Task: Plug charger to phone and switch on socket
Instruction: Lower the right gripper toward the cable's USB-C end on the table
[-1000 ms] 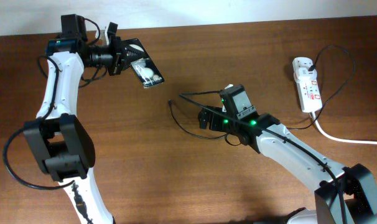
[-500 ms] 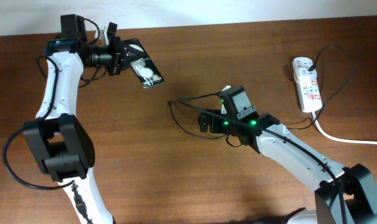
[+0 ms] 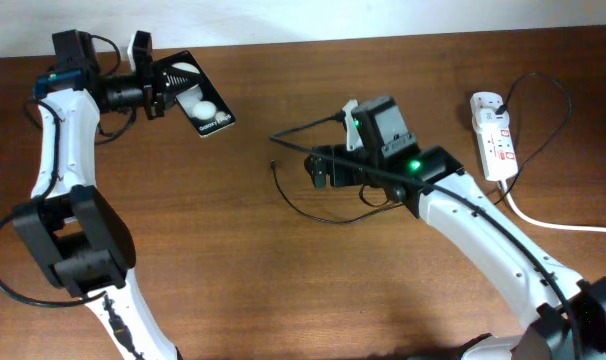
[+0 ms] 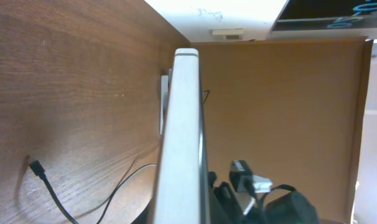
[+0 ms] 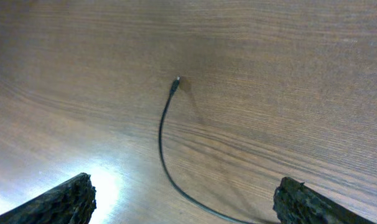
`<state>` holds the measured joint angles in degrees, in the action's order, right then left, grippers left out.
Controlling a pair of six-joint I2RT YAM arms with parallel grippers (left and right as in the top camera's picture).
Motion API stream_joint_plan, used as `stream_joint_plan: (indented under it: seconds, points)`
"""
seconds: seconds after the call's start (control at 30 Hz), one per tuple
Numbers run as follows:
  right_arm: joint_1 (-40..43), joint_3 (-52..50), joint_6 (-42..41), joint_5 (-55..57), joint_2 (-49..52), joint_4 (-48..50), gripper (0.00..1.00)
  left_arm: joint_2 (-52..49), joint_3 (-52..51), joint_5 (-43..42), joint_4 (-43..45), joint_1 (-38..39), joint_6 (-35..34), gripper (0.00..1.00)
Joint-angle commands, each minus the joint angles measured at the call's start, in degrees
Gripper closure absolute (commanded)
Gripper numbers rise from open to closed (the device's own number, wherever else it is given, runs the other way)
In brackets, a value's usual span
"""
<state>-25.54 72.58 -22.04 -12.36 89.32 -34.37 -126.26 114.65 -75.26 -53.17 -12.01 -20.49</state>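
Left gripper [image 3: 176, 88], clamped on the phone [image 3: 203, 107], has swung away left; the open right gripper [image 3: 318, 170] now hovers over the charger [image 5: 162, 134].

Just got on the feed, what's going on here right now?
The left gripper is shut on the phone, holding it near the far left of the table. The right gripper hangs open above the charger, whose connector tip lies loose on the table, plugged into nothing. The socket sits at the right edge, no gripper near it.
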Motion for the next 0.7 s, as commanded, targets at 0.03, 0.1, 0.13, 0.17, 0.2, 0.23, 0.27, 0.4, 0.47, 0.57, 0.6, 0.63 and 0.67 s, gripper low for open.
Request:
stream_joint_plan:
  seconds: [0.03,0.1,0.13,0.17,0.2,0.23,0.27,0.4,0.47,0.57,0.6,0.63,0.67]
  points:
    - [0.17,6.82,2.36,-0.55,1.53,-4.22,0.1,-0.26,0.76,-3.41,0.11,-0.15,1.33,1.0]
    - [0.17,9.6,2.43,-0.57,3.02,-6.21,0.12,-0.26,0.76,-3.39,0.11,-0.15,1.33,1.0]
    - [0.17,11.1,3.15,-0.79,3.89,-7.37,0.12,-0.26,0.76,-3.39,0.11,-0.15,1.33,1.0]
    - [0.17,12.59,3.67,-0.83,4.9,-8.5,0.12,-0.26,0.76,-3.34,0.13,-0.15,1.33,1.0]
    - [0.17,14.34,4.13,-0.98,6.03,-9.88,0.13,-0.26,0.76,-3.28,0.11,-0.13,1.33,1.0]
    - [0.11,16.74,4.76,-1.18,7.78,-11.76,0.14,-0.26,0.76,-3.17,0.11,-0.13,1.33,1.0]
    - [0.11,19.26,5.38,-1.2,9.68,-13.79,0.14,-0.28,0.76,-3.17,0.11,-0.13,1.33,1.0]
    - [0.11,28.26,7.06,-2.75,17.05,-21.09,0.15,-0.28,0.76,-3.17,0.09,-0.09,1.33,1.0]
    - [0.11,30.49,7.06,-3.04,19.5,-22.69,0.16,-0.26,0.76,-3.17,0.09,-0.09,1.33,1.0]
    - [0.11,30.73,7.04,-5.27,21.62,-22.38,0.17,-0.26,0.76,-3.17,0.09,-0.09,1.33,1.0]
    - [0.11,30.73,7.04,-5.73,22.27,-22.25,0.19,-0.26,0.76,-3.13,0.09,-0.09,1.33,1.0]
    - [0.0,30.73,7.04,-6.36,22.95,-22.14,0.2,-0.26,0.76,-2.97,0.09,-0.09,1.33,1.0]
    - [0.0,30.73,7.04,-7.02,23.63,-21.99,0.21,-0.26,0.76,-2.97,0.09,-0.07,1.33,1.0]
